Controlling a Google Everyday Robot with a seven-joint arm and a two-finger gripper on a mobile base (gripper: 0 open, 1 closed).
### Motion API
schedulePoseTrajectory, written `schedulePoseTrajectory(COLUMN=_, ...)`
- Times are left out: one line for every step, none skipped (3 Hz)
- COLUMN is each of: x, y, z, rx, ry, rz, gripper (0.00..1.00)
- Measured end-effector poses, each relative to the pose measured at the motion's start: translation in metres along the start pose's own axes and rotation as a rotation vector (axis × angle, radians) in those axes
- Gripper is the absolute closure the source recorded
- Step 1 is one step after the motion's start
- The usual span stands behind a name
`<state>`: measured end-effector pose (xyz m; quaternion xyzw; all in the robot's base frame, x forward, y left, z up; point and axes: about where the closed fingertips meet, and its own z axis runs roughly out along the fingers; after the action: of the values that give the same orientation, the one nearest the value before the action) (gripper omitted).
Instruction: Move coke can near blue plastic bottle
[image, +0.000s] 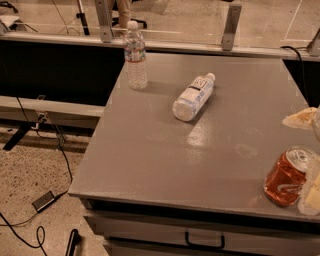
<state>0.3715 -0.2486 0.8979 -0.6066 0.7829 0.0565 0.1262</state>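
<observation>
At the lower right edge the claw sits just beside the coke can, its jaws fully open; the blue plastic bottle lies on its side mid-tabletop, a slimmer bottle upright beyond

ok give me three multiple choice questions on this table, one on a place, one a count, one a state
1. Where is the coke can?
A rear left corner
B table centre
C front right, beside the end effector

2. How many plastic bottles are on the table?
A one
B two
C three

3. How is the blue plastic bottle placed?
A lying on its side
B upright
C standing on its cap

Answers:
1 C, the can is at the front right edge by the end effector.
2 B, the blue plastic bottle plus a taller slim bottle.
3 A, its cap points toward the rear.
</observation>
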Motion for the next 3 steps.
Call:
schedulePoseTrajectory(x=0.001, y=0.005, z=0.011, rx=-0.011, ry=0.005, rz=-0.001, gripper=0.0)
schedulePoseTrajectory(x=0.007, y=0.007, z=0.035, rx=-0.031, ry=0.011, rz=0.022, gripper=0.0)
schedulePoseTrajectory(x=0.007, y=0.007, z=0.035, rx=-0.031, ry=0.011, rz=0.022, gripper=0.0)
